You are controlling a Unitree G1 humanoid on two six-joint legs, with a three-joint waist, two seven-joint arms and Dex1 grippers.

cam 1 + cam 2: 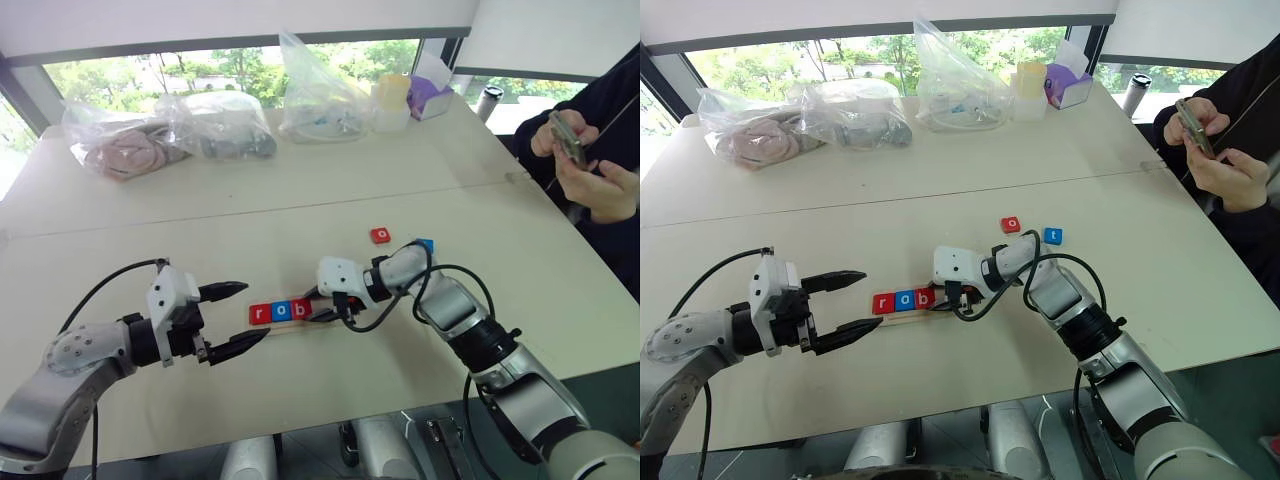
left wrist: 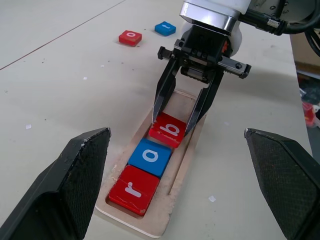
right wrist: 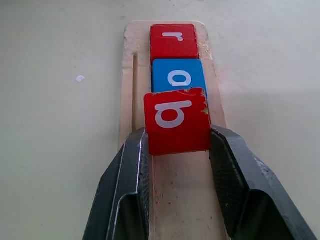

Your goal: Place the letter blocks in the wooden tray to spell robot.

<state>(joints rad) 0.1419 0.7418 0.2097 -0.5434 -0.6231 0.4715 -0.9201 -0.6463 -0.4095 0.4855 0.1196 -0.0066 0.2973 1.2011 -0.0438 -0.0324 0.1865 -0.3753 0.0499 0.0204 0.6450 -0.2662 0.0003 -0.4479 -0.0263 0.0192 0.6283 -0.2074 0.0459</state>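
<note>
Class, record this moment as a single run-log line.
right gripper: shut on red b block, in wooden tray | r, o placed | left gripper: open | red o, blue t on table

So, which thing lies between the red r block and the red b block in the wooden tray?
The blue square o block lies between the red r block and the red b block, in the pale wooden tray; the left wrist view shows it.

right gripper [image 2: 175, 121] blocks the wooden tray [image 2: 187, 150]; bare table [image 1: 150, 250] lies around it
</note>
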